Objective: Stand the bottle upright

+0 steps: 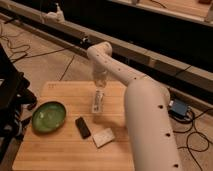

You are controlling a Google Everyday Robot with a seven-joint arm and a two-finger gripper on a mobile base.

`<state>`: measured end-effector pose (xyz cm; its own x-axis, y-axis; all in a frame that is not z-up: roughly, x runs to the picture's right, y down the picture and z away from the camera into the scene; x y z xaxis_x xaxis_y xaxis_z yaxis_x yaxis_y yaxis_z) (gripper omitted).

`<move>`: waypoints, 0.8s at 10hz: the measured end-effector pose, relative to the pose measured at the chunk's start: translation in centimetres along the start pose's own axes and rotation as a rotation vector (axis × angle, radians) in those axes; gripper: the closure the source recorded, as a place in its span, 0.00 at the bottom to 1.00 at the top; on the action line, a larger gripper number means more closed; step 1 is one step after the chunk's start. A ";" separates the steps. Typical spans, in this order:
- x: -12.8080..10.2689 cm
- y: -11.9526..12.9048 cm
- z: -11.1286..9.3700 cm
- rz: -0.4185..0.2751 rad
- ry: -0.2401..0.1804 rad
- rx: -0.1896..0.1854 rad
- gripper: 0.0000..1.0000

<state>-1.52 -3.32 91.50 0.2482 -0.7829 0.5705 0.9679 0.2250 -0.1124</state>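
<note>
On or above the one wooden table (60, 152) we count one green bowl (48, 116), one black bar (83, 127), one bottle (98, 103) and one flat white block (104, 137). The bowl sits nearest the left edge, just inside it. To its right the black bar lies flat at an angle, apart from the bowl. The bottle hangs off the table, close to upright, leaning a little, near the table's middle, behind the bar and the block. Its top reaches up to the gripper (100, 89), which hangs straight down over it. Whether the claw is spread or pinching the bottle, we cannot tell. The block lies just right of the bar, toward the front. The front left of the table and its back left corner are bare wood. The one white arm (150, 120) covers the right side and its edge.
</note>
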 end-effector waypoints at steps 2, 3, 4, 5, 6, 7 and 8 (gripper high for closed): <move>0.5 -0.6 -0.8 0.035 0.031 0.031 1.00; 0.4 -1.0 -1.0 0.040 0.036 0.060 1.00; 0.2 -1.4 -1.2 0.041 0.035 0.093 1.00; -0.4 -2.1 -1.4 0.019 0.023 0.149 1.00; -0.9 -2.7 -1.4 -0.009 0.009 0.201 1.00; -1.2 -3.0 -1.4 -0.029 0.000 0.238 1.00; -1.7 -3.1 -1.6 -0.065 -0.015 0.296 1.00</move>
<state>-4.92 -3.57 89.57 0.1835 -0.7929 0.5811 0.9274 0.3357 0.1652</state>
